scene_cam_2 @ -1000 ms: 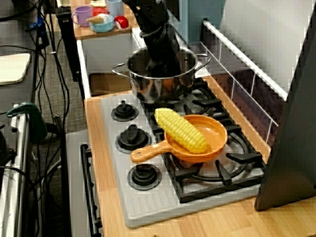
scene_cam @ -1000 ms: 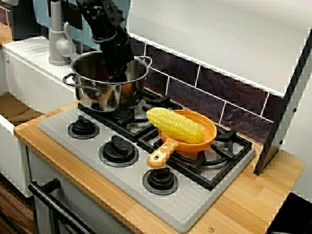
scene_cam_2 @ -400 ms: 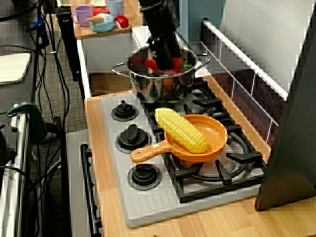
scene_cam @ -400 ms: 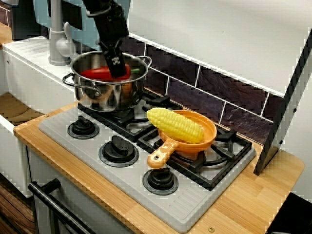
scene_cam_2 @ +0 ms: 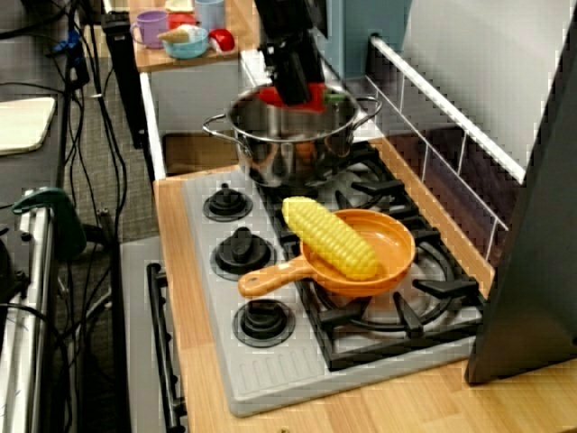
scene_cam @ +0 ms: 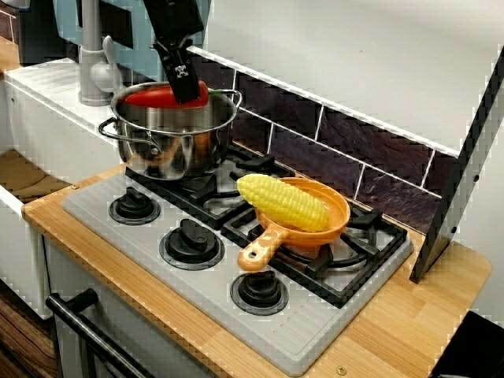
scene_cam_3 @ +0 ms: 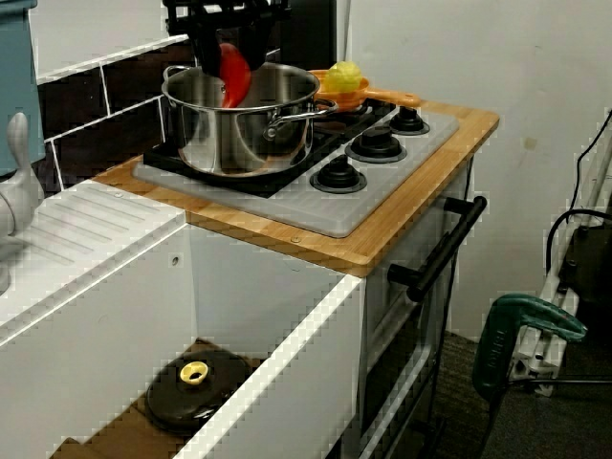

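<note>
My black gripper (scene_cam: 186, 88) hangs over the steel pot (scene_cam: 173, 146) on the back left burner, shut on a red pepper (scene_cam: 146, 97). The pepper is level with the pot's rim, with its green stem toward the tiled wall. From the stove's end, the gripper (scene_cam_2: 293, 88) covers the middle of the pepper (scene_cam_2: 317, 96) above the pot (scene_cam_2: 288, 149). From the sink side, the pepper (scene_cam_3: 234, 75) dangles under the gripper (scene_cam_3: 228, 53), partly inside the pot (scene_cam_3: 239, 134). A yellow corn cob (scene_cam: 283, 202) lies across an orange pan (scene_cam: 335, 224) on the right burner.
A grey faucet (scene_cam: 93, 59) stands left of the pot. Dark tiles (scene_cam: 346, 150) back the stove, and a black panel (scene_cam: 465, 150) leans at the right end. Three knobs (scene_cam: 189, 240) line the front. A sink with a black lid (scene_cam_3: 196, 387) lies left.
The gripper has risen out of the pot, bringing the red pepper from deep inside up to rim level. The pot has shifted slightly.
</note>
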`<state>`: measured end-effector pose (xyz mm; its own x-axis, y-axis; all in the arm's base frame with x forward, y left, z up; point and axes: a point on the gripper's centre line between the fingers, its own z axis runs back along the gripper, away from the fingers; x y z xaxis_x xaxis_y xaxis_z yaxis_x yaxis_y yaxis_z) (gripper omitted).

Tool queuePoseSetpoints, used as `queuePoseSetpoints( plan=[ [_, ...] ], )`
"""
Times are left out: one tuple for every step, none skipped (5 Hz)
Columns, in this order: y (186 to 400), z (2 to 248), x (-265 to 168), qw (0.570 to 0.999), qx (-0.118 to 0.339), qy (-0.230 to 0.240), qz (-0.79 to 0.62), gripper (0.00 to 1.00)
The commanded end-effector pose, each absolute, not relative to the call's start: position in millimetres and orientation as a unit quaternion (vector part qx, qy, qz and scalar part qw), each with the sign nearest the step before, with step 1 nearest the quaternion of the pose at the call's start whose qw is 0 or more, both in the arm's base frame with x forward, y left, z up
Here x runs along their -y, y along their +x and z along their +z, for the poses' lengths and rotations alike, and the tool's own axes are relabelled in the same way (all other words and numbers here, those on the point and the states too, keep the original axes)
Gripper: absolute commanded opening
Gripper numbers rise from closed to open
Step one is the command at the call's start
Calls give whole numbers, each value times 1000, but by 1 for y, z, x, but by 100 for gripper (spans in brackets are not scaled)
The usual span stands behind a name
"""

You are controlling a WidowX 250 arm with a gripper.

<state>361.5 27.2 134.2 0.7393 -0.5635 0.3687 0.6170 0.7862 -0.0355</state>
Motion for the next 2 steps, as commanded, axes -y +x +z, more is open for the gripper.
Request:
queuePoseSetpoints(
  plan=[
    [358,172,-17,918,194,-77,-336,0],
    [356,173,-8,916,191,-78,-343,0]
  ],
)
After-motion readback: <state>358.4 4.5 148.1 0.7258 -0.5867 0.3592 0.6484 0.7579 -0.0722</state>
